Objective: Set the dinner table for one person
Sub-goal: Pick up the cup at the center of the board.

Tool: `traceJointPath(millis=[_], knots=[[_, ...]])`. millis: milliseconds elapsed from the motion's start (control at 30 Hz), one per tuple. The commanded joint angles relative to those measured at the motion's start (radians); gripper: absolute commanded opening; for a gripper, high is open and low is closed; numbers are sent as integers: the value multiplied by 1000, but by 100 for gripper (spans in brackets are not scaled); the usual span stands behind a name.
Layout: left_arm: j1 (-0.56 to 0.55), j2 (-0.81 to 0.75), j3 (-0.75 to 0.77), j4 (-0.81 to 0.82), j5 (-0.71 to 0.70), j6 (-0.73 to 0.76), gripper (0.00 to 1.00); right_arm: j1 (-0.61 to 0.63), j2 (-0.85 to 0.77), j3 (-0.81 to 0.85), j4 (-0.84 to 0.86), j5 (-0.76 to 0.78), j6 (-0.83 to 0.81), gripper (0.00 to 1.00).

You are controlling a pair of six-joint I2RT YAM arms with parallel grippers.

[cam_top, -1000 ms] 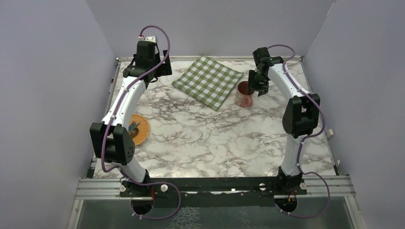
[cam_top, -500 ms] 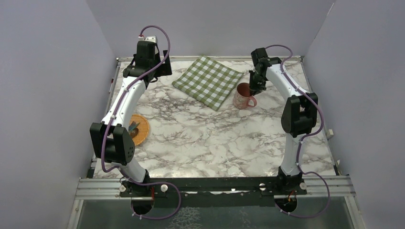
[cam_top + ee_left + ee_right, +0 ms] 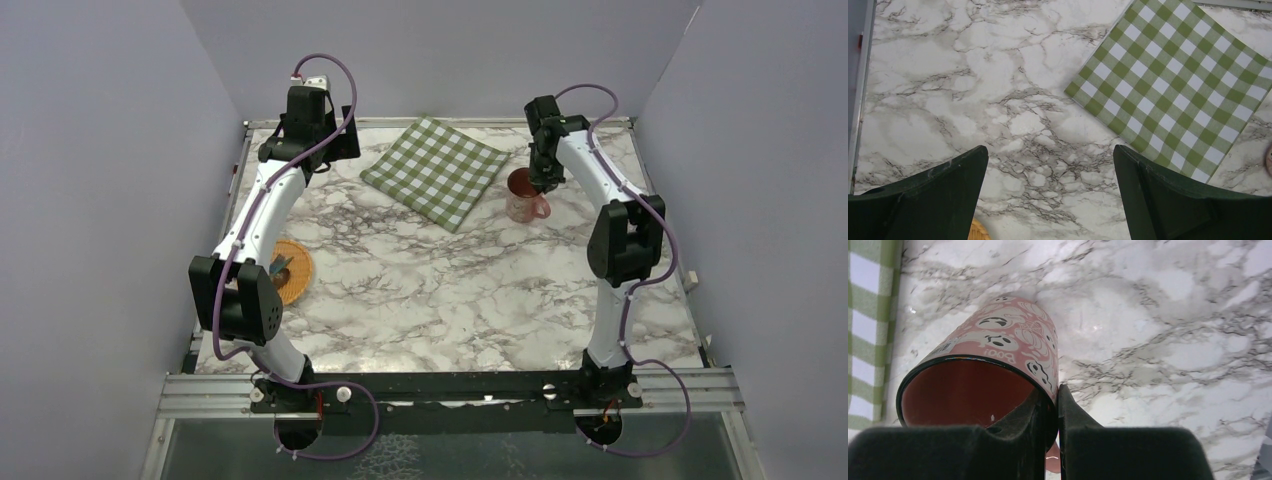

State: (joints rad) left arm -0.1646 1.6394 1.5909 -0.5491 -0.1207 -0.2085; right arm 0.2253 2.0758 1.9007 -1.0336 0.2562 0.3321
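firmly the right pincer pinches the pink mug by its wall; left pincer spread wide.

We find one readable piece of writing, in the right wrist view. The word "Boo!" stands in white letters on the outer side of the pink mug, among white ghost faces, and appears upside down from this camera. A second short word sits further left, near the mug's rim, but we cannot read it with certainty. From above, the mug's print is too small to read.
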Motion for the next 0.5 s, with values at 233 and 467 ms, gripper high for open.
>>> traceJointPath(millis=[233, 467], knots=[[4, 8, 8, 10, 24, 4, 99, -42, -72, 77, 40, 138, 16, 1], [5, 0, -2, 11, 37, -2, 99, -143, -86, 89, 81, 34, -6, 1]])
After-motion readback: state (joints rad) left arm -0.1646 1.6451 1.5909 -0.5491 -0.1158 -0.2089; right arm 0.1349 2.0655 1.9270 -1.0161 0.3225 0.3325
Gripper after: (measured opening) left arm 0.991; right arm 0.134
